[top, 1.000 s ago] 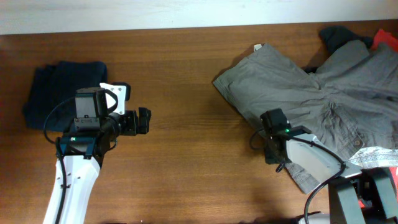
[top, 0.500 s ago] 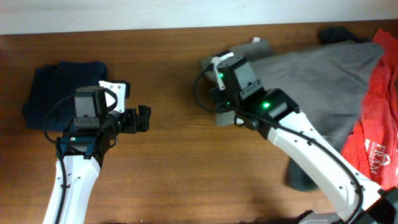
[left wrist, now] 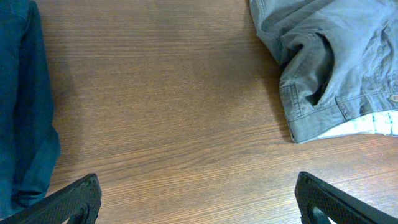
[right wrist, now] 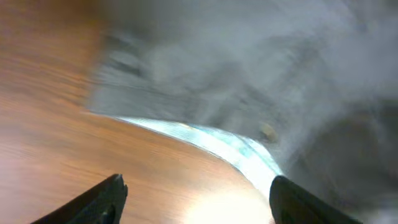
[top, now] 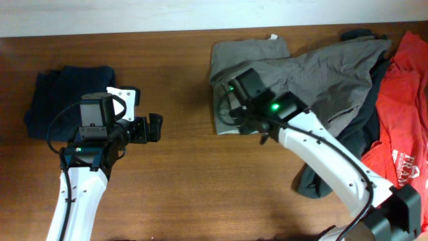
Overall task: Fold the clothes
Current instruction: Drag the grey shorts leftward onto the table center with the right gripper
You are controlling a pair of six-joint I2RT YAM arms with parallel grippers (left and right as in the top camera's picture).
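The grey-khaki trousers [top: 314, 67] lie from the table's middle back toward the right, waistband end to the left. My right gripper [top: 227, 115] hovers over that waistband corner, open, with nothing between its fingers. The right wrist view is blurred: the trousers [right wrist: 249, 81] and their pale inner waistband [right wrist: 205, 140] lie just ahead of the gripper [right wrist: 199, 202]. My left gripper [top: 155, 127] stands open over bare wood, left of the trousers [left wrist: 329, 68]. In its own view the left gripper [left wrist: 199, 205] holds nothing. A folded dark navy piece [top: 63, 94] lies at the far left.
A red garment [top: 401, 134] is spread at the right edge. Dark cloth [top: 361, 35] shows at the back right, and more of it [top: 314, 181] lies under the right arm. The navy piece [left wrist: 25, 112] lies by the left fingertip [left wrist: 78, 199]. The table [top: 187, 194] is brown wood.
My right gripper lifted the trousers' waistband end and swung it to the back left, then opened and let go. The red garment came uncovered. The left arm has not moved.
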